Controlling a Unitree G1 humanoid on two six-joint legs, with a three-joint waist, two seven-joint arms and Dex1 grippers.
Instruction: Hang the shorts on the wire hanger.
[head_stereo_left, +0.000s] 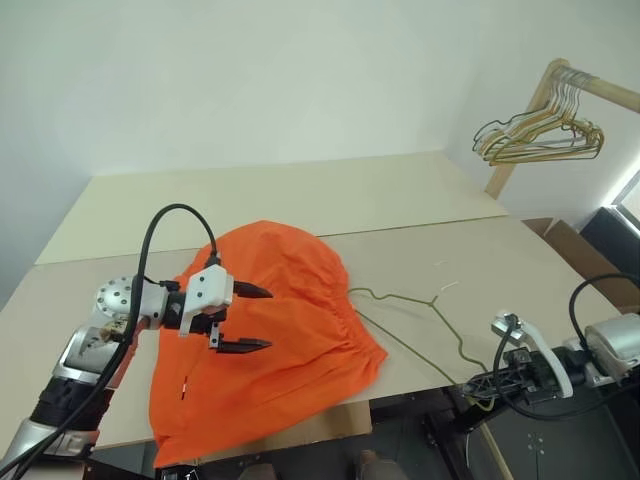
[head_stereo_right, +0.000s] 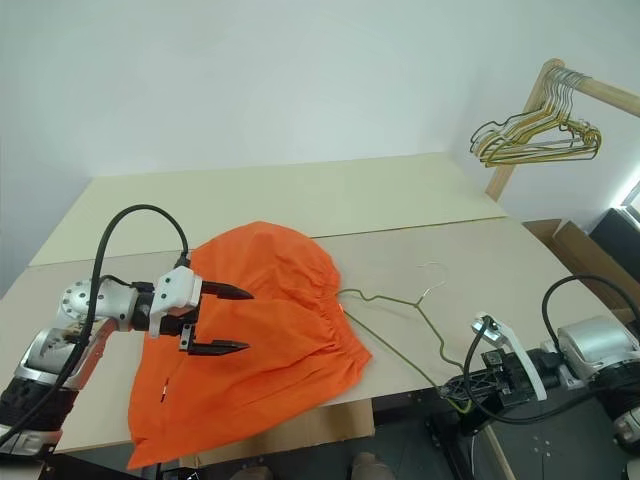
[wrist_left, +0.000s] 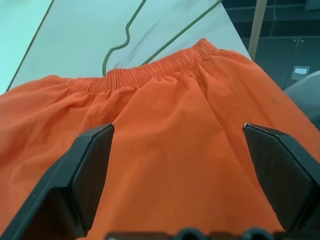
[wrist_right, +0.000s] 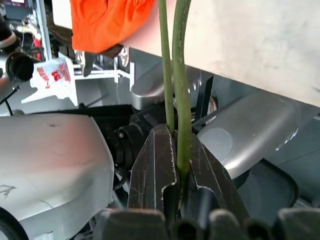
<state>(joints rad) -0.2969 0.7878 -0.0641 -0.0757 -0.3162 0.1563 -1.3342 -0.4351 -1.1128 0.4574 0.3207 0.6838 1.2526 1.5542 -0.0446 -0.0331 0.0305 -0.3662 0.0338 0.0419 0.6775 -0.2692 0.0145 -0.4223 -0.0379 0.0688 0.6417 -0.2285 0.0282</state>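
Lying flat on the table, the soft, light orange shorts sit under the spread left gripper, best pinched at the gathered waistband, while the right gripper pinches the stiff wire hanger beside them.

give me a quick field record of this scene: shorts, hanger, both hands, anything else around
shorts: orange, spread flat on the table, waistband toward the hanger, one edge drooping over the near table edge
hanger: thin green wire, lying on the table beside the waistband, one corner past the table edge
left hand: open, hovering over the shorts, holding nothing
right hand: shut on the hanger's wire below the table edge
spare hangers: bunch hung on a wooden rail at far right
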